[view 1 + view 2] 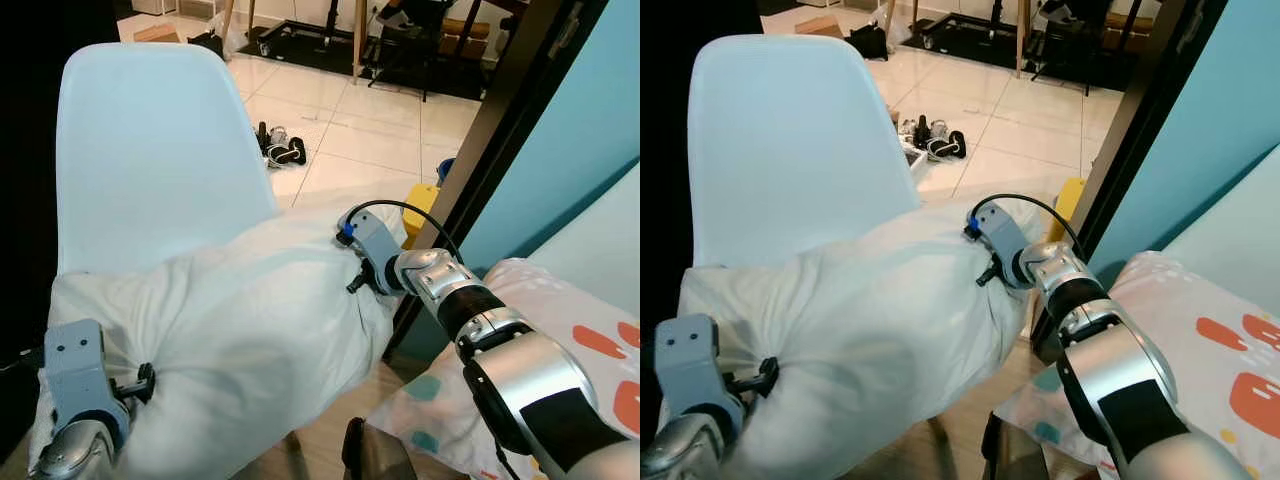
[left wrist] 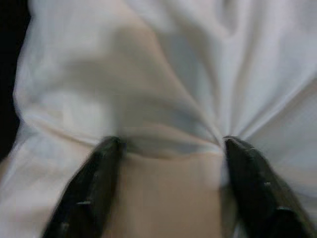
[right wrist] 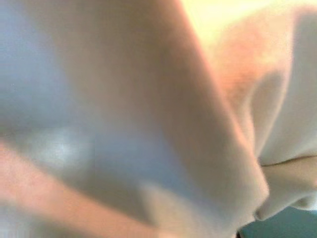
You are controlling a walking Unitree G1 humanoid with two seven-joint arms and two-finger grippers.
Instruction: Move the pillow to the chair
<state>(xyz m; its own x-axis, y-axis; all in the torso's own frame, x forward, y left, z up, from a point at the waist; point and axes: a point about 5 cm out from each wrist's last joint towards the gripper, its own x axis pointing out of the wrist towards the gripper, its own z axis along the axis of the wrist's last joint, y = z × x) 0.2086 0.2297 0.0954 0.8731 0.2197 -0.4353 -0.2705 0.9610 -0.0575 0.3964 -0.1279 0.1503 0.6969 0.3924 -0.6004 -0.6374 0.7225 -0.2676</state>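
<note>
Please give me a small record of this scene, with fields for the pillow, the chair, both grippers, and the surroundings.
pillow: white pillow, large, lying across the chair seat
chair: pale blue chair, backrest upright behind the pillow
left gripper: left gripper, fingers apart, pressed into bunched pillow fabric at its left end
right gripper: right gripper, buried in the pillow's right end
surroundings: tiled floor with shoes; patterned bedding at right

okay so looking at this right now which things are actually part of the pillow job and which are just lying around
Part of the job:
- white pillow, over the seat
- pale blue chair
- left claw, fingers pressed into the pillow
- right claw, buried in the pillow's far end

Lying about:
- shoes on the tiled floor
- yellow object by the doorway
- patterned bedding
</note>
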